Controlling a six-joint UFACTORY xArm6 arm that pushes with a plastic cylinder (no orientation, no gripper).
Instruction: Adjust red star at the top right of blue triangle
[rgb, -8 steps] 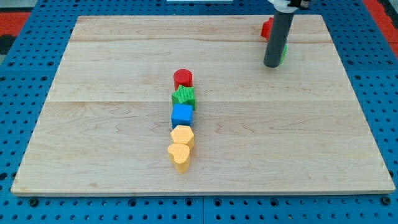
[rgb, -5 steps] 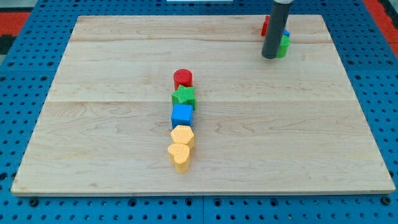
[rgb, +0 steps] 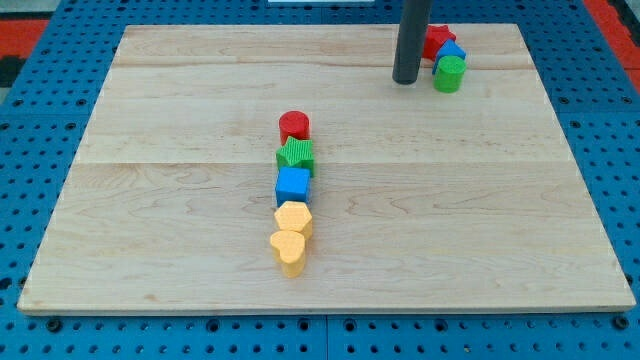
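Observation:
The red star (rgb: 436, 39) lies near the view's top right, touching the upper left of the blue triangle (rgb: 451, 51). A green cylinder (rgb: 449, 74) sits just below the blue triangle. My tip (rgb: 405, 80) rests on the board left of this cluster, a short gap from the green cylinder and below-left of the red star. The rod partly hides the red star's left edge.
A column of blocks runs down the board's middle: a red cylinder (rgb: 294, 125), a green star (rgb: 296, 154), a blue cube (rgb: 293, 184), a yellow hexagon-like block (rgb: 294, 216) and a yellow heart (rgb: 288, 249). The wooden board (rgb: 150, 200) is ringed by blue pegboard.
My tip has moved up and to the left, from in front of the top-right cluster to its left side. The blue triangle and green cylinder now show in full.

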